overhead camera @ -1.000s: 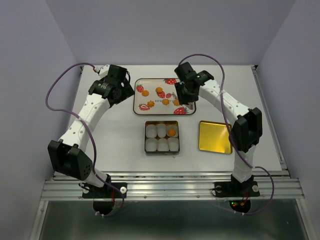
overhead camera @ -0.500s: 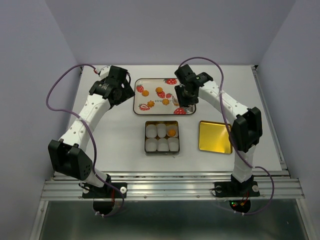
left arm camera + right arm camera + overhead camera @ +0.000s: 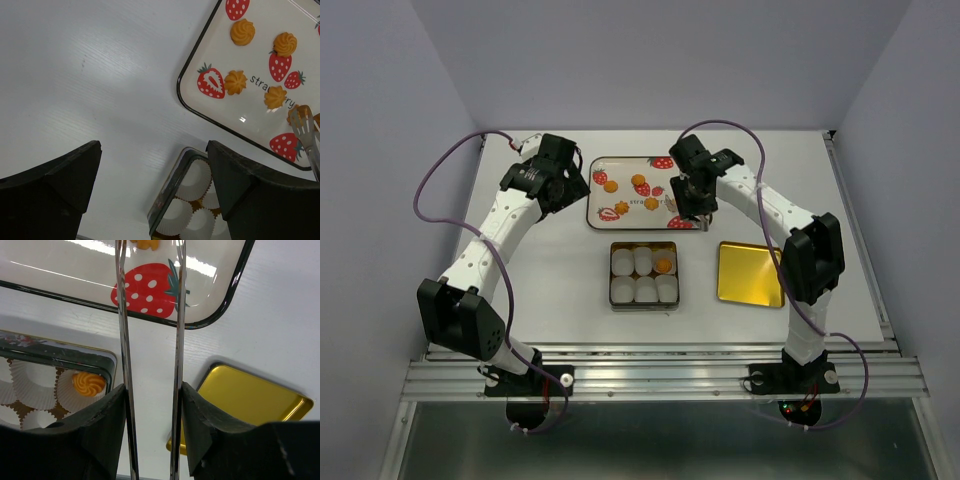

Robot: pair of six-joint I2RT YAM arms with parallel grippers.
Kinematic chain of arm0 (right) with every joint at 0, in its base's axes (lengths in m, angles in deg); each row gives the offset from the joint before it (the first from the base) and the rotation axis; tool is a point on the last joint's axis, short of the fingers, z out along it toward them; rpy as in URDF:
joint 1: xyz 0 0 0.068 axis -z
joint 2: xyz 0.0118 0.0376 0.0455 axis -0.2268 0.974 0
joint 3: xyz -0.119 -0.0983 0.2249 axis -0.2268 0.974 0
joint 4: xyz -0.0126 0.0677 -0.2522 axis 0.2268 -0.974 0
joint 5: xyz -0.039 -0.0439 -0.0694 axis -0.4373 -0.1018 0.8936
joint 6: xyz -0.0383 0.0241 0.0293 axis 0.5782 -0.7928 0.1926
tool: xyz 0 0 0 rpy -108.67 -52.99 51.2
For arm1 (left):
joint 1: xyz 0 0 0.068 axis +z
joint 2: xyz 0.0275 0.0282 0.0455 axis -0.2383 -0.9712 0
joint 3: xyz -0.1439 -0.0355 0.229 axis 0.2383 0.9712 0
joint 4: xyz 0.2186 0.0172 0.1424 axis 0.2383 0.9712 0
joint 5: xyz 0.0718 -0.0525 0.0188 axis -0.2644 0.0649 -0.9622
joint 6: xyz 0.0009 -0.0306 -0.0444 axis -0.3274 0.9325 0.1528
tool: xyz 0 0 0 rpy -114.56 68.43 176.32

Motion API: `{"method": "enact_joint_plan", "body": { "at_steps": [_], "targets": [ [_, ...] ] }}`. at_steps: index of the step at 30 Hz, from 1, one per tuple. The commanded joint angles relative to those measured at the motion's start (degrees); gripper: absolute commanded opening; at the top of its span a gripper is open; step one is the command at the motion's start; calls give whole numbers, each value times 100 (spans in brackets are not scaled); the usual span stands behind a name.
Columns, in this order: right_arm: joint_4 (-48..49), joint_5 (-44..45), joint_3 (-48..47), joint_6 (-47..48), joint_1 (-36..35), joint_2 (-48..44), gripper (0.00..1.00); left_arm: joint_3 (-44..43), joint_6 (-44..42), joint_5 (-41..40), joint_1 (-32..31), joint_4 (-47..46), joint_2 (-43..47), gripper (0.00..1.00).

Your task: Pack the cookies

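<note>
1. While the left gripper (image 3: 152, 155) hangs wide open over the table (image 3: 75, 75), the right gripper (image 3: 152, 440) is clamped on metal tongs (image 3: 177, 315).
2. Tong tips straddle one cookie (image 3: 144, 244) on the strawberry tray (image 3: 205, 295).
3. Four more cookies (image 3: 235, 82) lie there; another cookie (image 3: 89, 383) sits in the tin's (image 3: 65, 362) paper cup (image 3: 62, 390).

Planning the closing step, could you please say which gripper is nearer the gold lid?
Right. The right gripper is over the tray's right end, beyond the lid; the left gripper is left of the tray.
</note>
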Motion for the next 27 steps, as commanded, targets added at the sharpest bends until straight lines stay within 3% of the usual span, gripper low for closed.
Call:
{"method": "enact_joint_plan", "body": {
  "at_steps": [1, 14, 27],
  "targets": [
    [217, 33, -33, 73, 32, 14, 51, 21, -11, -108, -14, 34, 106, 99],
    [243, -204, -16, 99, 32, 14, 52, 29, -28, -143, -14, 34, 88, 99],
    [217, 68, -51, 161, 32, 23, 42, -50, -28, -170, -22, 52, -9, 99]
  ]
}}
